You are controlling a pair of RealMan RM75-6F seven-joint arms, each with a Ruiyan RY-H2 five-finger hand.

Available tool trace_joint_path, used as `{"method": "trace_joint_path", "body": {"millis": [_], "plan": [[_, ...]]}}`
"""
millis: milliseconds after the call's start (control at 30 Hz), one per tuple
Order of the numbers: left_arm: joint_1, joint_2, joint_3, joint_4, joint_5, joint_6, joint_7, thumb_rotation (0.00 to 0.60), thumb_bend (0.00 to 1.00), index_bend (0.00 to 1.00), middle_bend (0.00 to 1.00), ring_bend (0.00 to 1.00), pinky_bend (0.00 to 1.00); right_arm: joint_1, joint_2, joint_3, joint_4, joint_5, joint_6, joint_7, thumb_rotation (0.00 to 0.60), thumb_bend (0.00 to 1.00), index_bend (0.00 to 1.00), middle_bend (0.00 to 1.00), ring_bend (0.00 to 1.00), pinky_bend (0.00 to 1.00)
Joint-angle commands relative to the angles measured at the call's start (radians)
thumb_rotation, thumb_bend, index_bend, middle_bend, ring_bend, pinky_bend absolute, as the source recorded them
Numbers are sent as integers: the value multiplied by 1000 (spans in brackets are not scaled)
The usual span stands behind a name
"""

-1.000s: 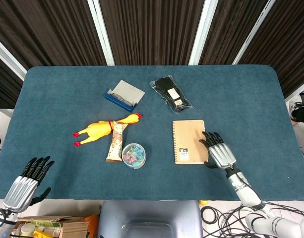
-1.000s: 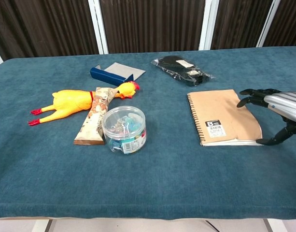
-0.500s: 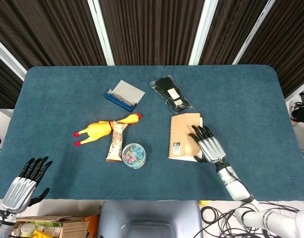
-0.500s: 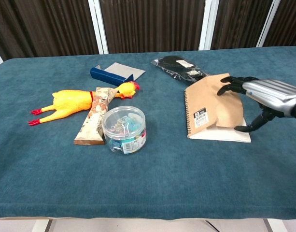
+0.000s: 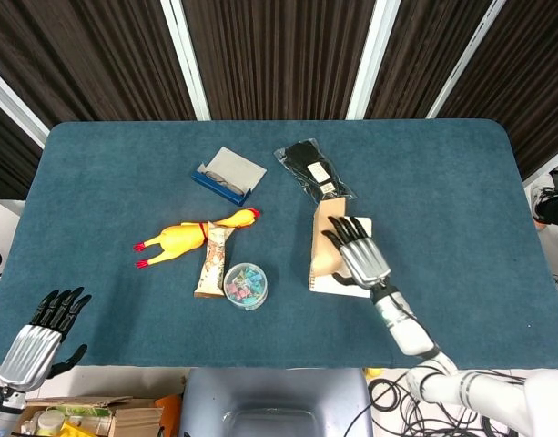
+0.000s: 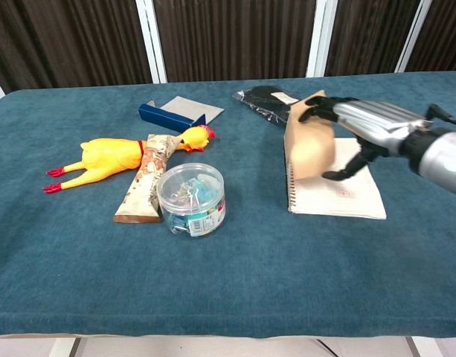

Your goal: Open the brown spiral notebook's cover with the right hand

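Notebook cover (image 6: 308, 149) seemingly upright in right hand (image 6: 359, 126)

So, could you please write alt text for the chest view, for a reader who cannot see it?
The right robot hand lifts the brown cover of a spiral notebook to about upright, baring a white page, on a blue table. To the left lie a yellow rubber chicken, a snack packet and a clear round tub.
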Motion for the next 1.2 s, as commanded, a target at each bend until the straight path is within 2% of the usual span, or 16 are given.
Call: {"method": "trace_joint_path", "body": {"millis": [33, 333, 667, 767, 867, 933, 1067, 1200], "plan": [[2, 0, -2, 4, -5, -1, -6, 600, 336, 0, 24, 0, 20, 54, -59, 42, 42, 21, -13, -40, 600, 156, 124, 0, 0, 0], [14, 6, -8, 22, -26, 7, -41, 600, 336, 0, 28, 0, 20, 201, -221, 119, 138, 87, -64, -165, 600, 155, 0, 0, 0, 0], [25, 19, -17, 25, -34, 28, -65, 600, 338, 0, 31, 0, 20, 319, -374, 186, 305, 164, -67, -253, 600, 155, 0, 0, 0, 0], [29, 22, -21, 27, -39, 35, -78, 600, 340, 0, 31, 0, 20, 315, -370, 175, 305, 149, -48, -227, 600, 155, 0, 0, 0, 0], [38, 30, -31, 25, -53, 50, -97, 600, 344, 0, 30, 0, 20, 254, -299, 116, 215, 103, 2, -204, 600, 156, 0, 0, 0, 0], [46, 39, -43, 17, -66, 67, -111, 600, 347, 0, 30, 0, 20, 179, -200, 58, 83, 59, 66, -196, 600, 156, 0, 0, 0, 0], [66, 60, -62, -13, -87, 104, -125, 600, 347, 0, 31, 0, 20, -18, 87, -83, -258, -29, 244, -210, 600, 156, 0, 0, 0, 0], [82, 85, -61, -71, -109, 97, -74, 600, 348, 0, 29, 0, 20, -206, 337, -217, -481, -78, 418, -237, 600, 156, 0, 0, 0, 0]]}}
